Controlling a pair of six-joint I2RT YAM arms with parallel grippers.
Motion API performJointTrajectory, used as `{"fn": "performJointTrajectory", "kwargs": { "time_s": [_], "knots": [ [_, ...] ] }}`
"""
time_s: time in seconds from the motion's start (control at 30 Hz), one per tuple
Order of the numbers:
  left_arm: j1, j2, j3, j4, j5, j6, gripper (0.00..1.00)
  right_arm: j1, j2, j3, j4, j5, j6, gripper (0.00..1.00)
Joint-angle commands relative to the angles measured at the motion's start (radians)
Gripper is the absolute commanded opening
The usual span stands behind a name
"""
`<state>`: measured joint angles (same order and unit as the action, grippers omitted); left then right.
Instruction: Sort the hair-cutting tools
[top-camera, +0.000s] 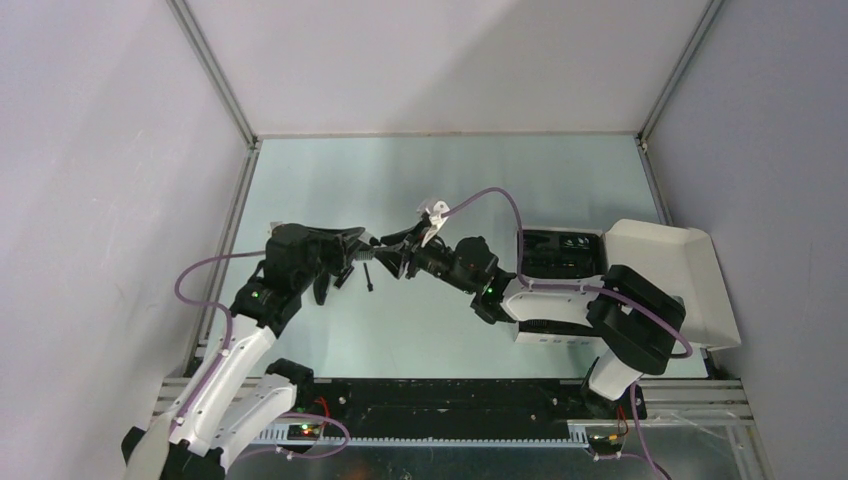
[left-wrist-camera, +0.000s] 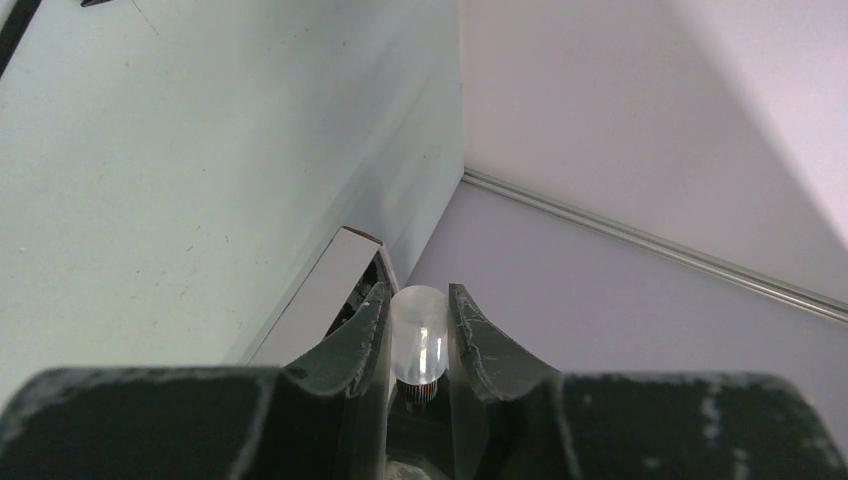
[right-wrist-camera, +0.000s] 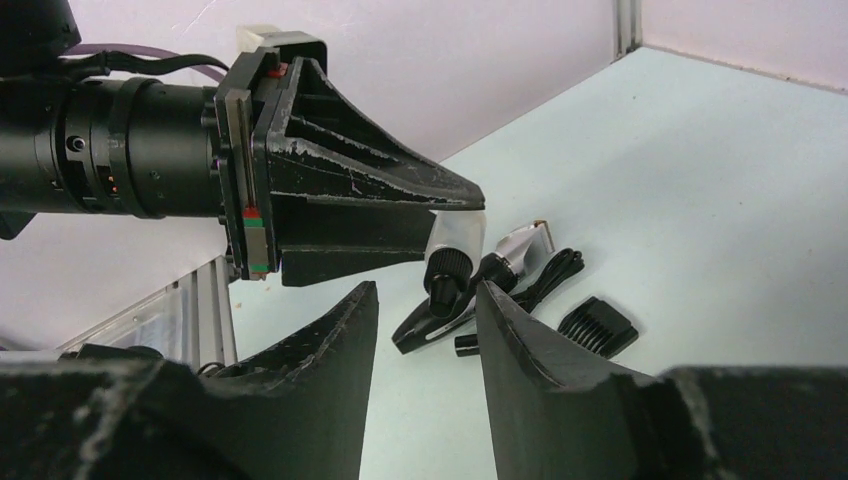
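My left gripper (left-wrist-camera: 418, 300) is shut on a small translucent white bottle with a black ribbed cap. In the right wrist view that bottle (right-wrist-camera: 450, 262) sticks out of the left gripper (right-wrist-camera: 455, 215), black end toward my right gripper (right-wrist-camera: 425, 300), which is open just short of it. On the table below lie the black clipper body (right-wrist-camera: 440, 318) with its silvery tip (right-wrist-camera: 525, 243), a black comb attachment (right-wrist-camera: 598, 327) and a small black cylinder (right-wrist-camera: 466, 345). From above, both grippers meet left of mid-table (top-camera: 385, 252), over a thin stick-like brush (top-camera: 368, 276).
A white box (top-camera: 540, 325) with a black insert (top-camera: 560, 255) and open lid (top-camera: 685, 275) sits at the right, under the right arm. A black cord (right-wrist-camera: 555, 272) lies by the clipper. Side walls and metal rails (top-camera: 240, 190) border the table.
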<state>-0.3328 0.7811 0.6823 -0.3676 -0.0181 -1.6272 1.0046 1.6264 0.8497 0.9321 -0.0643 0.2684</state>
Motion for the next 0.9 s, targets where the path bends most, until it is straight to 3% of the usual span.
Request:
{"fn": "performJointTrajectory", "kwargs": {
  "time_s": [0.0,0.57,0.87],
  "knots": [
    [-0.011,-0.001,0.001,0.044,0.010,-0.026,0.00,0.013,0.019,0.045,0.066,0.021,-0.014,0.45],
    [-0.020,0.007,-0.016,0.063,0.038,-0.036,0.00,0.015,0.014,0.045,0.068,0.059,-0.026,0.38],
    [-0.022,0.006,-0.021,0.070,0.044,-0.041,0.00,0.014,0.014,0.045,0.066,0.062,-0.027,0.22]
  ]
}}
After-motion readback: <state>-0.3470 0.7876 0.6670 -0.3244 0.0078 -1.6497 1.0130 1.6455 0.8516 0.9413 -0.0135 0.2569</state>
